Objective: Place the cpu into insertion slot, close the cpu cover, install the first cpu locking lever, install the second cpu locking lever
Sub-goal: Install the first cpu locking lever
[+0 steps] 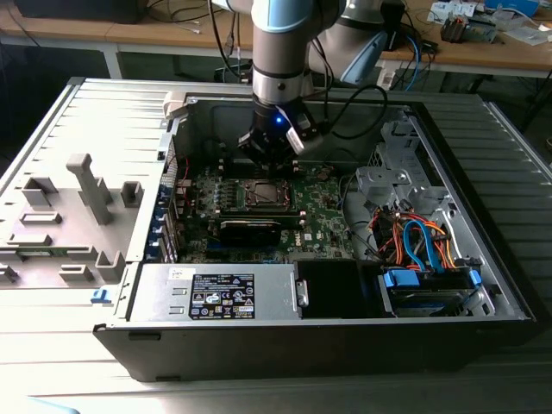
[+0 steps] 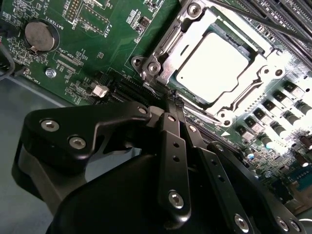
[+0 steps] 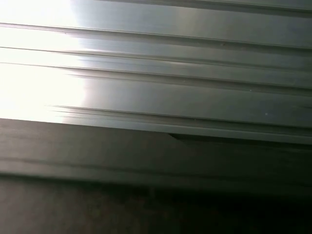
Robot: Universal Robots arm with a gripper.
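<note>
1. Silver metal marks the centre of the work: the cpu (image 2: 212, 66) lies flat in the insertion slot (image 2: 161, 68), its bright top showing through the square window of the cpu cover (image 2: 265, 73), which lies down over it in the second wrist view.
2. Taking the insertion slot as the landmark, the gripper (image 2: 171, 100) sits just beside the slot's far edge as seen in the exterior view, fingertips pressed together with no gap showing between them. They meet at a thin dark rod along that edge, probably a locking lever; whether they pinch it or only bear against it I cannot tell.
3. From the exterior view, the gripper (image 1: 274, 157) hangs right above the insertion slot (image 1: 263, 194) on the green circuit board (image 1: 323, 216), inside the open computer case (image 1: 483, 259).
4. My judgement: placing the chip and closing the cover look done, and the step in hand is one of the two levers.
5. Such a lever would call for a firm push down and sideways under its catch, without slipping onto the board's small parts.
</note>
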